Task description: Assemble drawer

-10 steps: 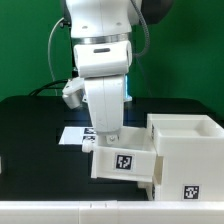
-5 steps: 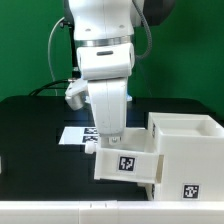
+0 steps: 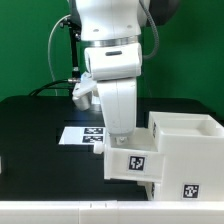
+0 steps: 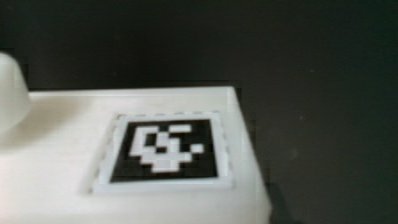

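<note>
A white drawer box with a black-and-white tag on its front sticks out of a larger white housing at the exterior view's right. It is partly slid into the housing. My gripper points down and its narrow tip rests against the box's top edge at the side away from the housing. The fingers look closed on the box's thin wall. In the wrist view a white panel with a tag fills the frame's lower left close up; my fingers do not show there.
The marker board lies flat on the black table behind the drawer box. The table's front edge runs along the bottom of the exterior view. A green wall stands behind the arm.
My arm has moved toward the exterior view's right, and the drawer box has slid with it farther into the housing.
</note>
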### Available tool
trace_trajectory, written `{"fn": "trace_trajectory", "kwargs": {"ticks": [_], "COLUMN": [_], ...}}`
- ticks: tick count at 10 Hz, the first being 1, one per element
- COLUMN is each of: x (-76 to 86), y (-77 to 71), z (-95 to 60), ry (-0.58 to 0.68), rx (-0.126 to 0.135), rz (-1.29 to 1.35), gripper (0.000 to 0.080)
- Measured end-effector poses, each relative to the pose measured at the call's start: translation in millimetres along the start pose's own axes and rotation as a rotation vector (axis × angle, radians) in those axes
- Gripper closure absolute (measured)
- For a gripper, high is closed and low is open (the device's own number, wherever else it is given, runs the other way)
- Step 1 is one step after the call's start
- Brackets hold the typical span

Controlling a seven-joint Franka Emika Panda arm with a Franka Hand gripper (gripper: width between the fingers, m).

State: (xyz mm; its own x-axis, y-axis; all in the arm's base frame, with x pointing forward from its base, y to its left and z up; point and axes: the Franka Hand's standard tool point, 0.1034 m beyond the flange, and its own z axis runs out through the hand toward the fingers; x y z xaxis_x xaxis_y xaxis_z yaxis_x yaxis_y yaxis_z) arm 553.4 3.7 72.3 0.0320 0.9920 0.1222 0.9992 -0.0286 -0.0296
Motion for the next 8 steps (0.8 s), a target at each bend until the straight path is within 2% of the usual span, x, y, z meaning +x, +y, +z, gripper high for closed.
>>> {"fn": "trace_trajectory", "kwargs": {"ticks": [6, 8], "x": [17.7, 18.1], "y": [-0.4, -0.3], "z": [5.3, 5.5], "ry": [0.007, 0.008], "rx": [0.000, 0.000], "rz": [-0.023, -0.024], "gripper": [0.0761, 0.0761]}}
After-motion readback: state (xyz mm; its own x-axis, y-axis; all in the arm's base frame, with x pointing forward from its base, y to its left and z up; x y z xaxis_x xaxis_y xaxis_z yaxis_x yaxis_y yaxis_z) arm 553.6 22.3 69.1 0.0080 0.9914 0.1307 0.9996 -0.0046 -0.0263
